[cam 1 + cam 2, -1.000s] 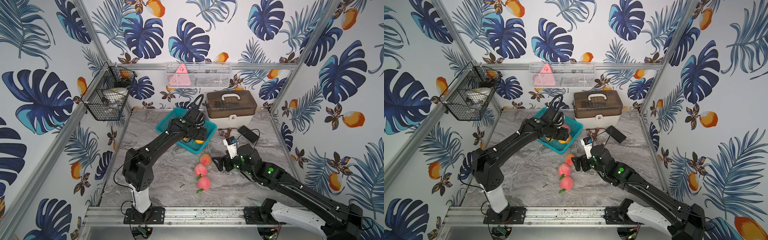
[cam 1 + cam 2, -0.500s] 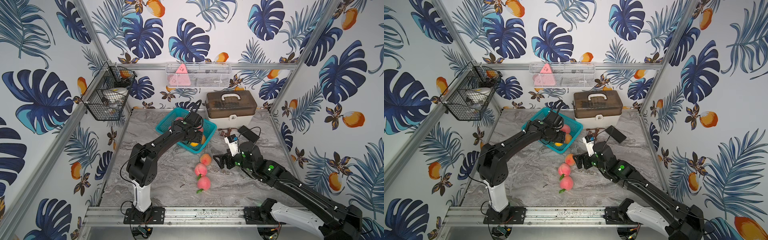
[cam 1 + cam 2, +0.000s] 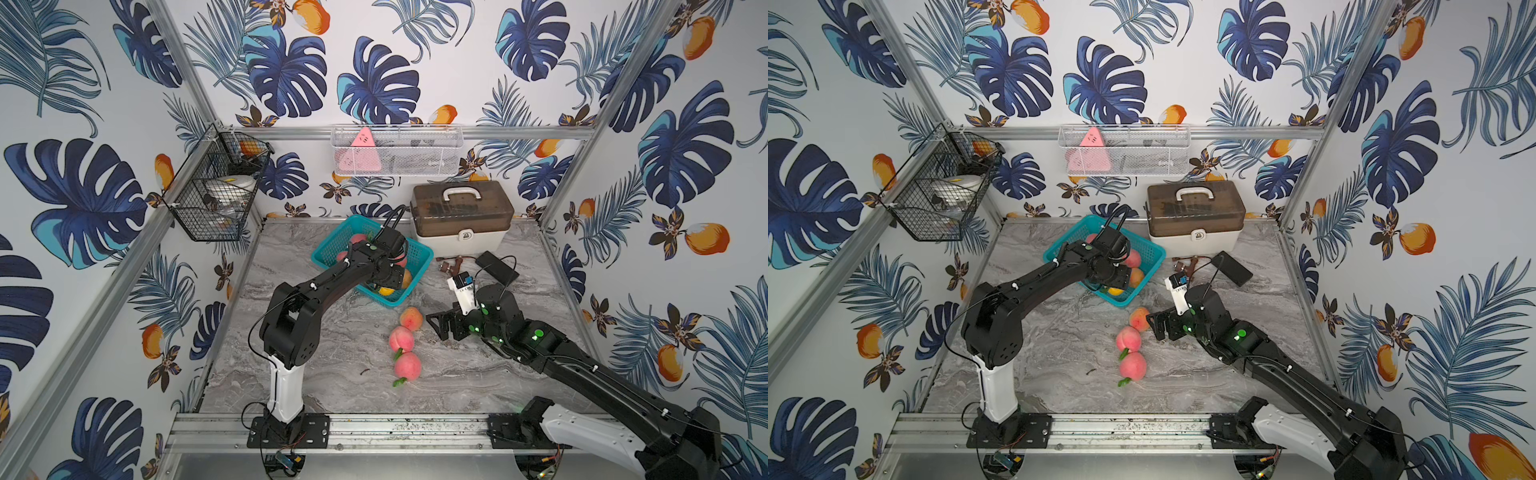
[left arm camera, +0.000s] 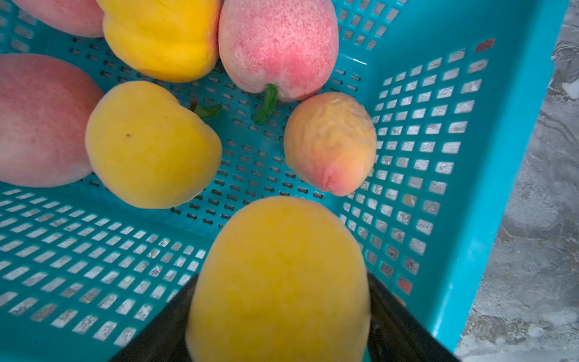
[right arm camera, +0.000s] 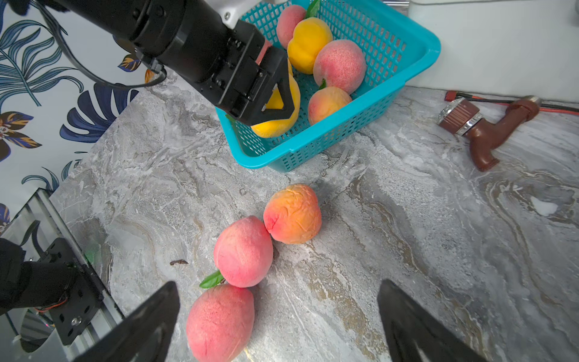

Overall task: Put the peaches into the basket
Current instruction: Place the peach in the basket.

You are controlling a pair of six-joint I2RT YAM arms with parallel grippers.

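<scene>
The teal basket (image 3: 419, 249) (image 3: 1152, 251) stands at the back middle of the table with several peaches in it, among them a yellow one (image 4: 150, 144), a pink one (image 4: 279, 47) and a wrinkled orange one (image 4: 330, 144). My left gripper (image 4: 282, 282) (image 5: 277, 106) hangs inside the basket's near corner, shut on a yellow peach (image 4: 279, 257) (image 5: 275, 128). Three peaches lie in a row on the table: an orange-pink one (image 3: 411, 318) (image 5: 293, 214) and two pink ones (image 3: 401, 338) (image 3: 407, 365). My right gripper (image 3: 438, 326) (image 5: 277, 283) is open just to their right, with nothing between its fingers.
A brown-lidded toolbox (image 3: 461, 216) stands right of the basket. A black device (image 3: 496, 266) and a brown tap-like part (image 5: 488, 125) lie behind my right arm. A black wire rack (image 3: 216, 191) and a white mesh tray (image 3: 397, 149) hang on the walls.
My left arm has shifted its elbow while its gripper keeps the yellow peach over the basket's near corner. The right arm has hardly moved.
</scene>
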